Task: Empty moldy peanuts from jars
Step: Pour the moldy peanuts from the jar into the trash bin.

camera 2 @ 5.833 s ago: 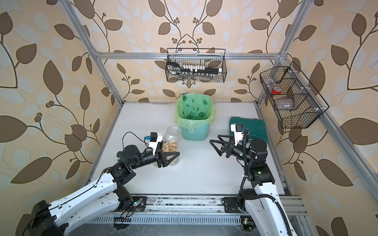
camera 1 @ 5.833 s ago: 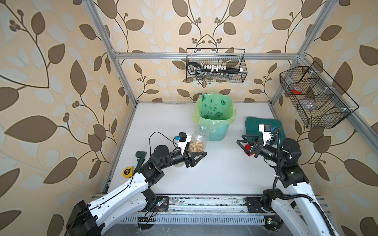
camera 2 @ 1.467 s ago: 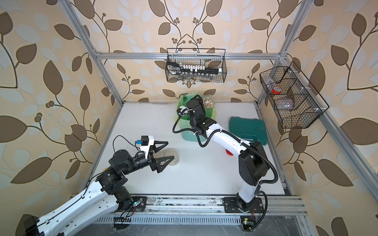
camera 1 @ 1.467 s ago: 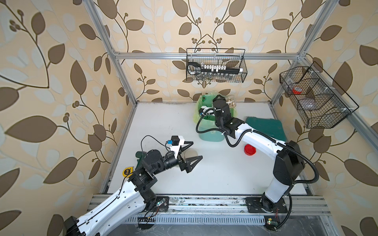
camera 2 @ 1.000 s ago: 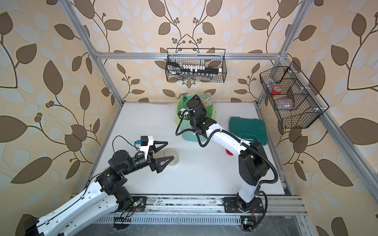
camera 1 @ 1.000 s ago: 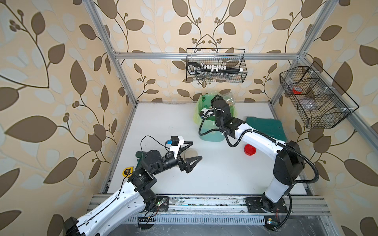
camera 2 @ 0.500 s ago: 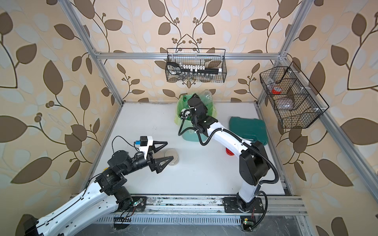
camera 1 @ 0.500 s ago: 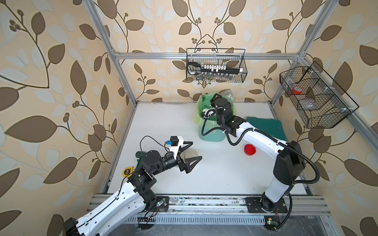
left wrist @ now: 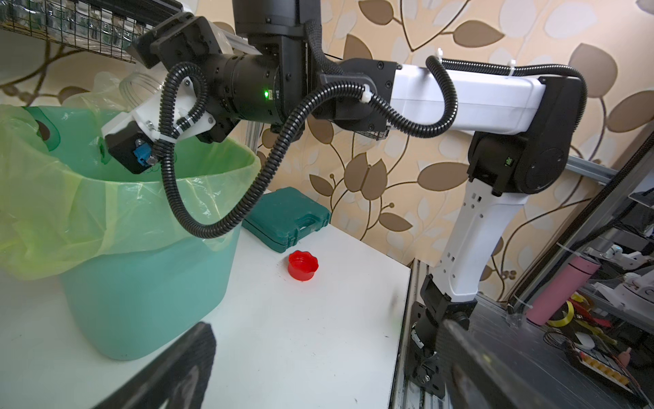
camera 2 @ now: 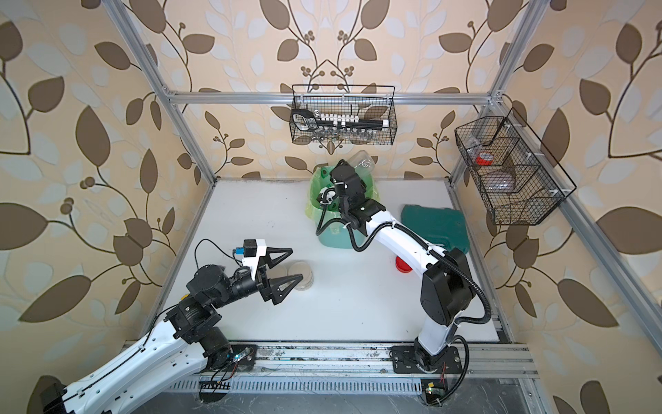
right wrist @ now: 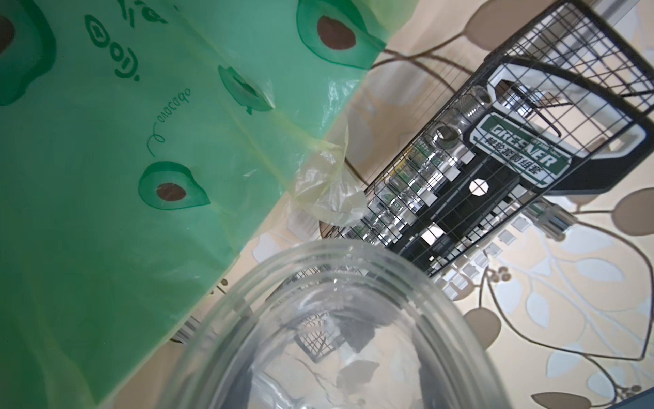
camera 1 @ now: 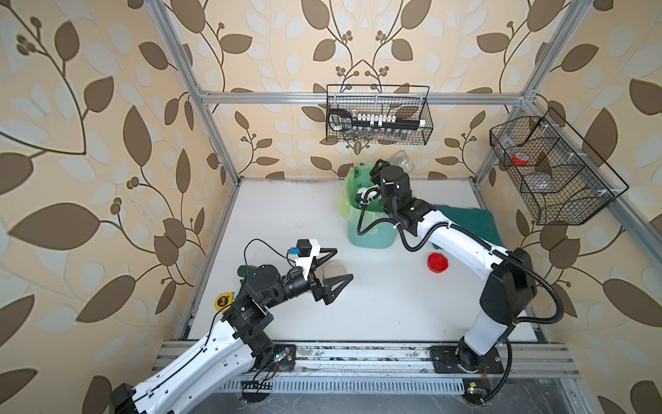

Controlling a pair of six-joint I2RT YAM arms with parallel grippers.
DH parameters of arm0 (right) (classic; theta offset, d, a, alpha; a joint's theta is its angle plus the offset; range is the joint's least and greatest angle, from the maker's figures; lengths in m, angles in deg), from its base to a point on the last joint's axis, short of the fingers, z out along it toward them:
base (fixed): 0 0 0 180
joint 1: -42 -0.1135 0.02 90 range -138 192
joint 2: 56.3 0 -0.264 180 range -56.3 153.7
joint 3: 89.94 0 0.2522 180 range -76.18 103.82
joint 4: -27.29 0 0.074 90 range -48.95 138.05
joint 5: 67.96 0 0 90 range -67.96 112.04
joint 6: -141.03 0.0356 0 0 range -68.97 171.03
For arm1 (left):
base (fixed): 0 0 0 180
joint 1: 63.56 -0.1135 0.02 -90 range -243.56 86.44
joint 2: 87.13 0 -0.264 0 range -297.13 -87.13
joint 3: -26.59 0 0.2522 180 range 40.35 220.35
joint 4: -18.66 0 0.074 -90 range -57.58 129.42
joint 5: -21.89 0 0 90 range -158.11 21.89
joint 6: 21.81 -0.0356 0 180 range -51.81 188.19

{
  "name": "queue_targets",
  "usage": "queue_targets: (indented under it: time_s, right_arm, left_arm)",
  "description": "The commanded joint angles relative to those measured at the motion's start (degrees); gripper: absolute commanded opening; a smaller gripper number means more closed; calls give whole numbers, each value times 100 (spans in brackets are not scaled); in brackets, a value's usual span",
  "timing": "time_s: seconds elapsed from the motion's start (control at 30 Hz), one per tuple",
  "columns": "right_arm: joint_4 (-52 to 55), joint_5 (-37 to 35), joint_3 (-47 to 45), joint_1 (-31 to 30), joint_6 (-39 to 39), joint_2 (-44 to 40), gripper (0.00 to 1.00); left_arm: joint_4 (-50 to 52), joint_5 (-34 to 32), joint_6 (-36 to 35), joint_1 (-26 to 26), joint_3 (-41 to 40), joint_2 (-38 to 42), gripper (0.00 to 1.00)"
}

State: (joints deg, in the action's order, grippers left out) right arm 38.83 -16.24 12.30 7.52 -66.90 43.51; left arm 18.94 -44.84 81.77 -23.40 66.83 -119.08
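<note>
Right gripper (camera 1: 389, 165), jaws closed on a clear jar (camera 1: 403, 160), holds it tilted above the mint-green bin (camera 1: 372, 236) lined with a green bag (right wrist: 106, 177). In the right wrist view the jar looks empty. Left gripper (camera 1: 344, 262), jaws wide, hangs over a squat beige-lidded jar (camera 2: 302, 276) on the white table (camera 1: 376, 304). A red screw lid (camera 1: 437, 262) lies near the bin.

The mint-green plastic bin (camera 1: 376, 240) wears a translucent yellow-green bag (right wrist: 106, 159) printed with darker green, brown-pitted avocados. Just above it in the frame is a clear plastic jar (camera 1: 403, 160). A red scalloped lid (camera 1: 437, 262) and a dark green plastic case (camera 2: 437, 222) contrast with the white bench (camera 1: 376, 315).
</note>
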Motion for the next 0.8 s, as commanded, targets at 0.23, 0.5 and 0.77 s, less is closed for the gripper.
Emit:
queue_targets:
  time_s: [0.23,0.5,0.77]
  right_arm:
    - [607,242,564,6,1819,-172,0]
    - [1247,340,702,-101,4766,-550,0]
    - [1702,1456,381,14,7652,-1421,0]
  left_arm:
    - [-102,-103,-84,16,-29,152,99]
    - [-177,-87,-66,13,-35,44,99]
    - [-252,-74,-49,14,-47,-75,99]
